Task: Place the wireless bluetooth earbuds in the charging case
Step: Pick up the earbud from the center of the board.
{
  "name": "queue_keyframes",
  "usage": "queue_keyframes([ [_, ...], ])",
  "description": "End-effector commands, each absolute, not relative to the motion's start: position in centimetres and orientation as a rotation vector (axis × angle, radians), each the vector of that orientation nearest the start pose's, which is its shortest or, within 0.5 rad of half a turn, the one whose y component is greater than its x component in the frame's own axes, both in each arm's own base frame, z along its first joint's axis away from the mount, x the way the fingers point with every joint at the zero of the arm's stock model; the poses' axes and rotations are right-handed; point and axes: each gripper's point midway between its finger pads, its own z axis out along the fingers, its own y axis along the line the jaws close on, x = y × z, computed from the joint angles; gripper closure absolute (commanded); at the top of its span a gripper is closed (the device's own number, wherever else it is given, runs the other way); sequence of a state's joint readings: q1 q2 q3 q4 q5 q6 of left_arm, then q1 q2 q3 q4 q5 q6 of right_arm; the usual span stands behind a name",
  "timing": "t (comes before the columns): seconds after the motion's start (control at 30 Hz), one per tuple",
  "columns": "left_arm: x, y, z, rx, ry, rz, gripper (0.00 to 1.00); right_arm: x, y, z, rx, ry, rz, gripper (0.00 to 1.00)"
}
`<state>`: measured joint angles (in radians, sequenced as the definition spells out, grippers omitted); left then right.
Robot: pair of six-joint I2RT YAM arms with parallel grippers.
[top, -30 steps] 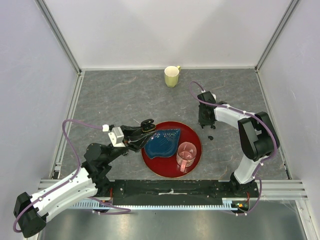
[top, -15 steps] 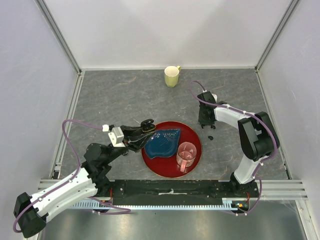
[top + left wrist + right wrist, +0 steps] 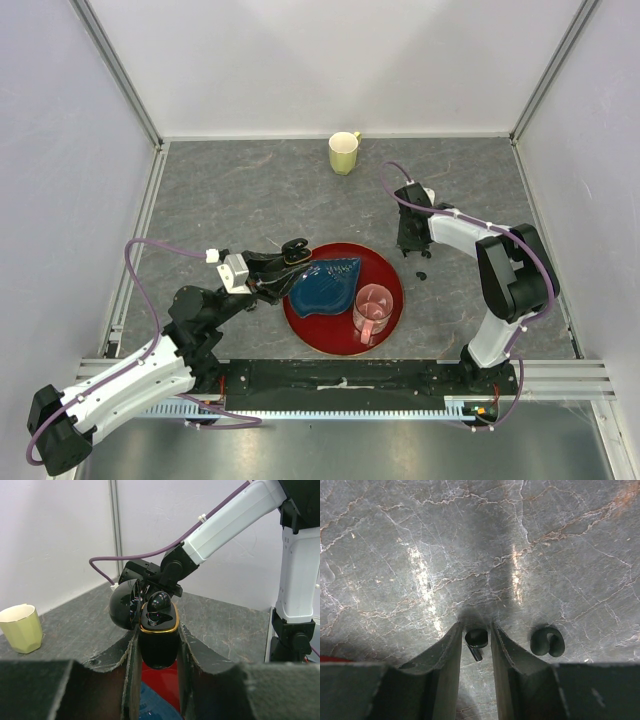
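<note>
One featherlight, slippery earbud [image 3: 476, 638] lies between my right claw's [image 3: 476, 630] barely spread fingers [image 3: 447, 662]; I'd pinch its bulbous body.

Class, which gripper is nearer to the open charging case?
Left. The left gripper is shut on the charging case, holding it up. The right gripper is away across the table, straddling an earbud lying there.

place: robot lab cell | signs: white panel walls [image 3: 340, 60], aluminium frame [image 3: 118, 72], marbled table [image 3: 240, 190]
</note>
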<state>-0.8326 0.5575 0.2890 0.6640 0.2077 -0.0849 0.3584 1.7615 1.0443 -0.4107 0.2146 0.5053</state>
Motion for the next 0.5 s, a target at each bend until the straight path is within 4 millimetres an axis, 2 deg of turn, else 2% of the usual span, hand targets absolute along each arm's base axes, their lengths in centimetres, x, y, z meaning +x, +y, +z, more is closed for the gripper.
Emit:
queue_keyframes([
  [0.0,16.76,-23.64,31.57,0.577,1.040,-0.926,0.98,31.90,11.22,-0.02,0.239,2.752,-0.040,0.64],
  [0.47,16.72,-23.58,31.47,0.576,1.039,-0.926,0.98,31.74,10.73,0.09,0.294,2.734,-0.099,0.62],
])
